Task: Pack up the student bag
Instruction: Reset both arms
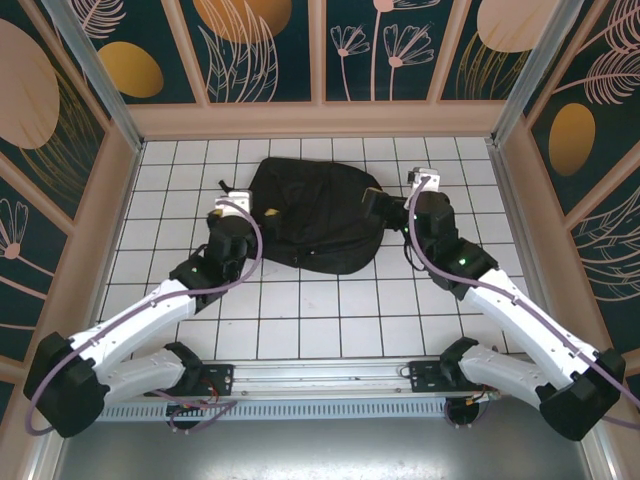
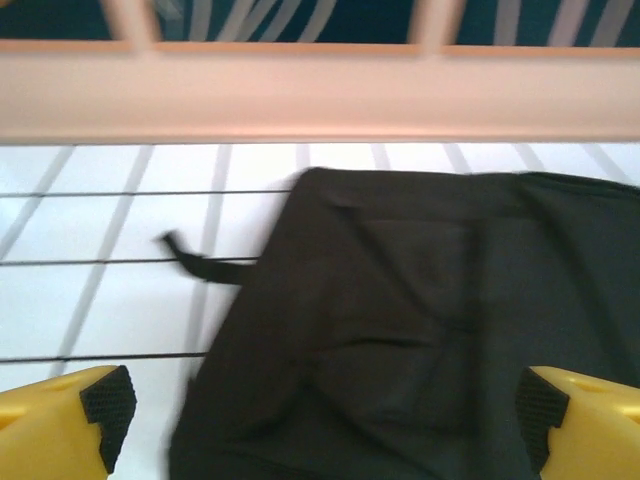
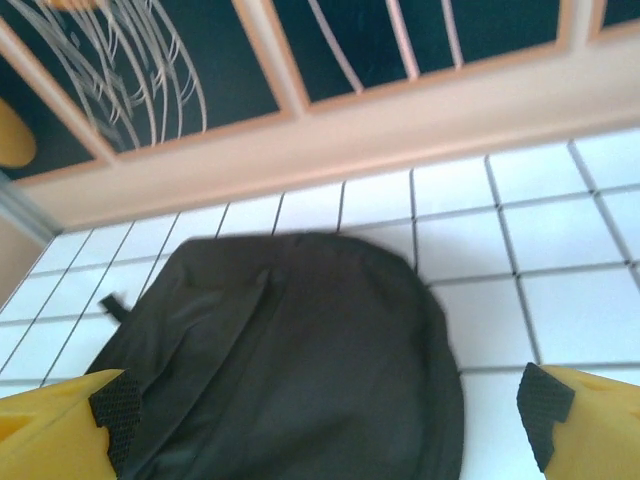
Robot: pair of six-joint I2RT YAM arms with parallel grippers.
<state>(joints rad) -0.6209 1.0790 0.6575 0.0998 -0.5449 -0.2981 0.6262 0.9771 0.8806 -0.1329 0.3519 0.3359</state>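
The student bag [image 1: 312,212] is a black soft backpack lying flat on the white gridded table, towards the back. A short black strap [image 2: 200,264] sticks out from its left edge. My left gripper [image 1: 262,214] sits at the bag's left side, open. In the left wrist view the bag [image 2: 400,330] lies below and ahead of the left gripper [image 2: 325,408], whose yellow fingers [image 2: 60,420] stand wide apart. My right gripper [image 1: 385,206] is at the bag's right side, also open. In the right wrist view the bag's rounded end [image 3: 300,370] lies under the right gripper [image 3: 330,412], untouched.
A pale wooden ledge [image 1: 320,118] and dark patterned wall panels close off the back and sides. Metal posts [image 1: 95,70] stand at the back corners. Bare white tiles [image 1: 320,315] stretch between the bag and the arm bases.
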